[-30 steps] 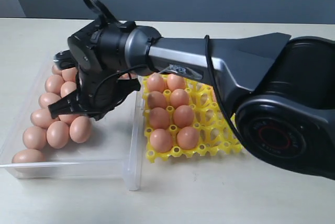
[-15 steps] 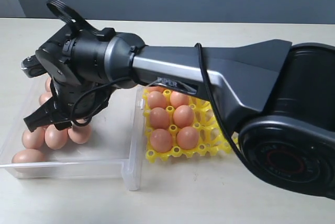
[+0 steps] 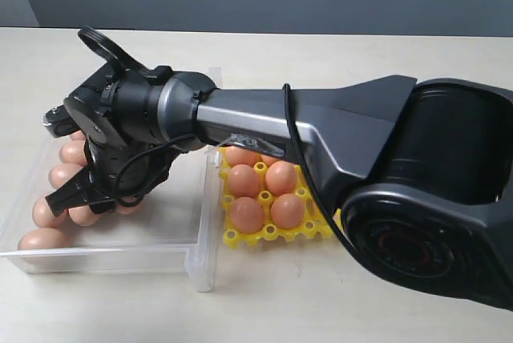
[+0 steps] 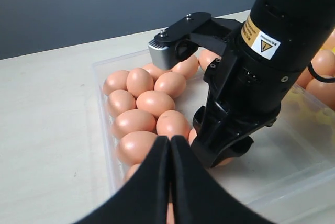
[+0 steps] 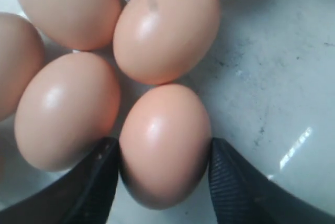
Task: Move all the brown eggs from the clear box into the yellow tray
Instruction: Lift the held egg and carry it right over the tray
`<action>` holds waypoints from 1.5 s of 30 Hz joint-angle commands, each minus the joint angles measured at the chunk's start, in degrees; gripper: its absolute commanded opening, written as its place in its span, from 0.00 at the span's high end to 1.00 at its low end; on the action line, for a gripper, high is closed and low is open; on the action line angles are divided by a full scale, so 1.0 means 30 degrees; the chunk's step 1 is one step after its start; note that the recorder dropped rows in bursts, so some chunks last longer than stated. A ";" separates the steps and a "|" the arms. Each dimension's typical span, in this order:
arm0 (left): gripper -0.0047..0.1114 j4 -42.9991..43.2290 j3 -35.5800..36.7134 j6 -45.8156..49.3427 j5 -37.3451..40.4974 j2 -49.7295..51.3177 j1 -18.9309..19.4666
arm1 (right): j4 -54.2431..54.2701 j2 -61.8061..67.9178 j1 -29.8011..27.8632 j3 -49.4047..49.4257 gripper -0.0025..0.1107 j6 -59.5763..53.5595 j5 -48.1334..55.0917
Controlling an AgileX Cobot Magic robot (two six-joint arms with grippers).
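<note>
The clear box (image 3: pixel 112 256) is being seen on the pale table (image 3: pixel 280 307) at 9 o'clock of the yellow tray (image 3: pixel 234 239), their walls just beside each other. The brown eggs (image 4: pixel 155 102) in the box are being crowded toward its 9 o'clock wall, with bare floor being left at its 3 o'clock side. Three tray eggs (image 3: pixel 246 213) are being shown in the cups nearest the box. The right arm (image 3: pixel 337 127) is being stretched in from 3 o'clock across the tray, so the tray's 12 o'clock rows are being hidden in the exterior view. The right gripper (image 5: pixel 163 179) is being held low among the boxed eggs. Its pads (image 5: pixel 94 182) are being pressed on both sides of the gripped egg (image 5: pixel 165 140), which is resting on the box floor. That contact is being shown by the right wrist view alone, because in the exterior view the egg is being partly hidden behind the fingers. A neighbouring egg (image 5: pixel 65 111) is being squeezed close against one pad, and a second egg (image 5: pixel 167 25) is touching the gripped egg's far end. The gripped egg is lying on its side, its long axis being directed across the line between the pads. The left gripper (image 4: pixel 169 143) is being shown only by its own wrist view, fingers together and holding nothing, near the box.
</note>
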 commanded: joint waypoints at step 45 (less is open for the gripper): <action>0.96 0.0000 0.0075 -0.0049 -0.0198 -0.0093 -0.0024 | -3.1624 -1.4288 -0.5525 2.6498 0.98 3.3022 -0.5079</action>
